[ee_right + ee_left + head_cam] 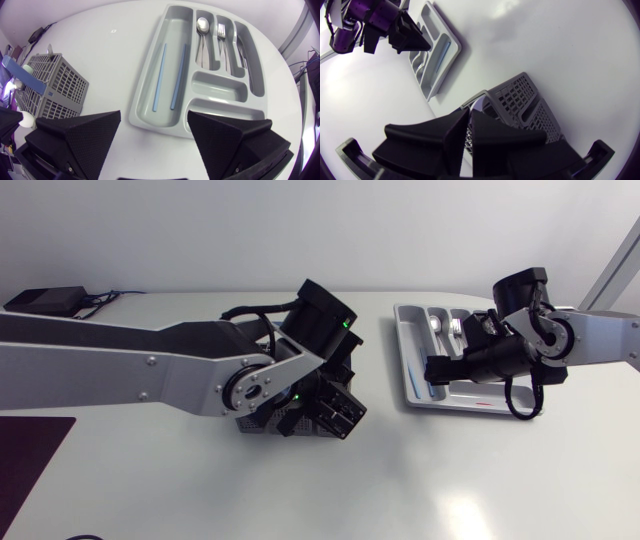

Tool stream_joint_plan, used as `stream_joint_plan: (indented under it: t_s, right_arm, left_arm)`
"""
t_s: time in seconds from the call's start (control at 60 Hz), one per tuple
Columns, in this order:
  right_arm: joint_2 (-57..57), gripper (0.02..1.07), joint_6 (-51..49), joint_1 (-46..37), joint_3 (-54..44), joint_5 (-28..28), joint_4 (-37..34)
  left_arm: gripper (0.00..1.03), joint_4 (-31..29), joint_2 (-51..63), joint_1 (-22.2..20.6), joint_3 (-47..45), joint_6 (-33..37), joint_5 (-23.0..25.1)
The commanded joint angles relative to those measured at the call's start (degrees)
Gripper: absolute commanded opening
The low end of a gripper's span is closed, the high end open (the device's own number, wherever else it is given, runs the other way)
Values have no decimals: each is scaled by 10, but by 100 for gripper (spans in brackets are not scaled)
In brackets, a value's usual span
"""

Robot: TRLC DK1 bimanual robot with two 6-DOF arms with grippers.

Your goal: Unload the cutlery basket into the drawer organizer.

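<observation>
- Grey cutlery basket [55, 87] stands on the white counter [200, 490], apart from the organizer. In the head view it is mostly hidden under the left arm [120, 360].
- The basket's blue handle runs across its top, and a pale rounded piece [26, 70] sticks up from the basket's far end. Can't tell what that piece is.
- Left pincer [470, 114] is right over the basket's rim, pointing down at it. Fingers are pressed almost together with only a thin slit between. Can't tell if anything is pinched in there.
- Grey drawer organizer [220, 84] lies flat on the counter, on the right arm's [600, 340] side.
- Two blue sticks [159, 77] lie side by side in the long outer compartment.
- Spoon [201, 35] is in the next slot and fork [222, 37] in the slot beside it. The slot past the fork holds metal cutlery, likely knives.
- A thin red thing lies in the near cross compartment; the other is bare.
- Right pincer [154, 117] hangs above the organizer's near edge. Fingers are spread wide, nothing between them.
- Dark mat [30, 450] sits at the counter's near-left corner, black box [45, 300] at the far-left corner.
</observation>
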Motion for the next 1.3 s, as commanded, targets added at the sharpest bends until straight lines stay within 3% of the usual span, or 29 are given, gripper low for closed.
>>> stream_joint_plan:
  t_s: [0.0, 0.55, 0.85, 1.283]
  right_arm:
    - [-10, 98, -7, 4, -16, 4, 6]
    - [-74, 100, -7, 54, -39, 40, 3]
    - [-161, 100, -27, 72, -67, 40, 3]
    - [-202, 100, -51, 78, -85, 24, 9]
  left_arm:
    - [20, -1, 6, -4, -17, 20, -4]
    - [20, 2, -100, -14, -39, 8, -4]
    - [20, 0, -158, -19, -45, -15, -6]
    - [20, -1, -189, -20, -46, -54, -10]
